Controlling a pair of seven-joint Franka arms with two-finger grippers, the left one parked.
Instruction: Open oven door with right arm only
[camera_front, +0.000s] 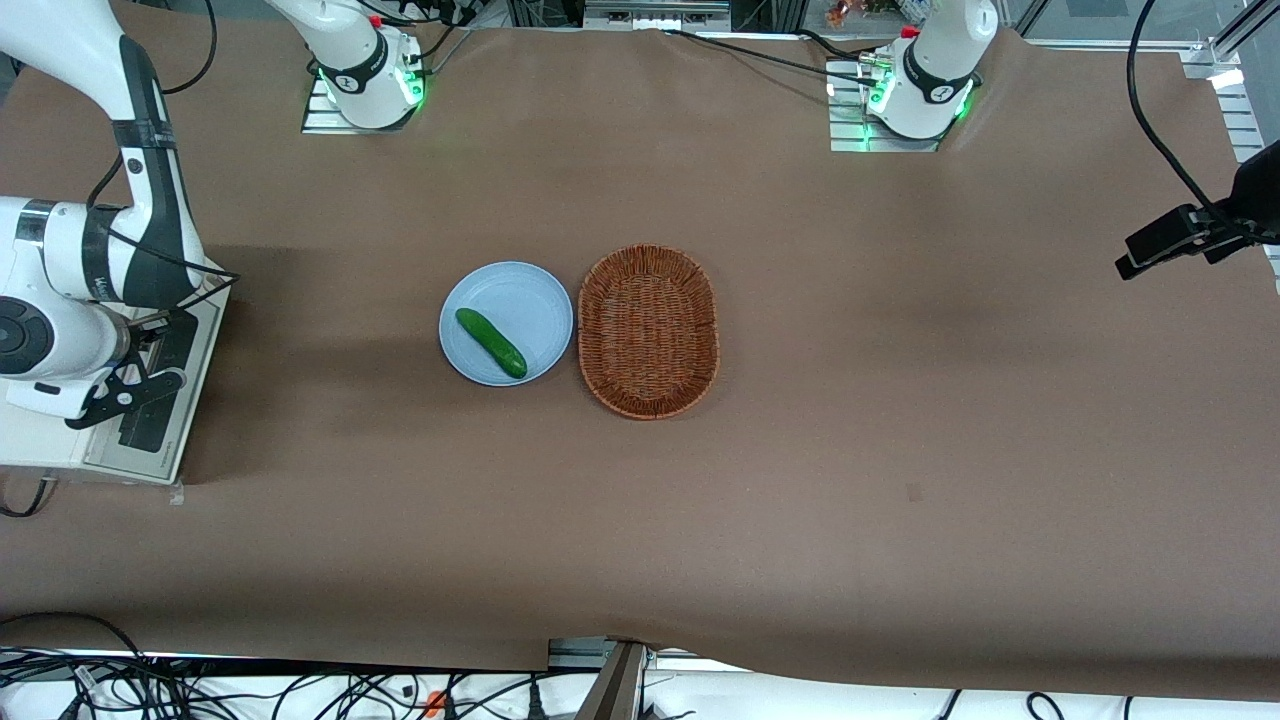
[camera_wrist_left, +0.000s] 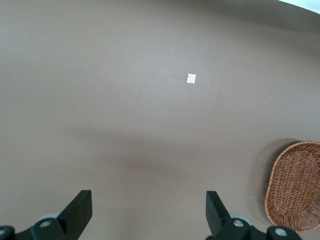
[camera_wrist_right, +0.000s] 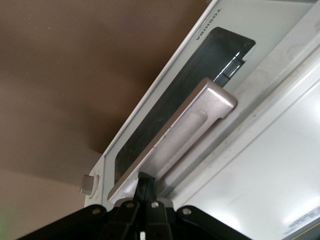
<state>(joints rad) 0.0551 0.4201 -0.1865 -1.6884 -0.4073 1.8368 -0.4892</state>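
Observation:
The white toaster oven (camera_front: 60, 440) stands at the working arm's end of the table, under the right arm (camera_front: 70, 290). The oven door (camera_front: 160, 370) with its dark glass faces the table's middle. In the right wrist view the door (camera_wrist_right: 150, 125) shows its dark window and silver bar handle (camera_wrist_right: 185, 125). A strip of shiny metal frame (camera_wrist_right: 270, 95) shows between the door and the oven's white top. My gripper (camera_wrist_right: 146, 184) is shut, its black fingertips pressed together and tucked against one end of the handle, between handle and door. It also shows in the front view (camera_front: 135, 385).
A pale blue plate (camera_front: 500, 290) with a green cucumber (camera_front: 491, 342) lies mid-table beside a brown wicker basket (camera_front: 648, 330), which also shows in the left wrist view (camera_wrist_left: 295, 185). A silver knob (camera_wrist_right: 89, 184) sits on the oven's control strip near the gripper.

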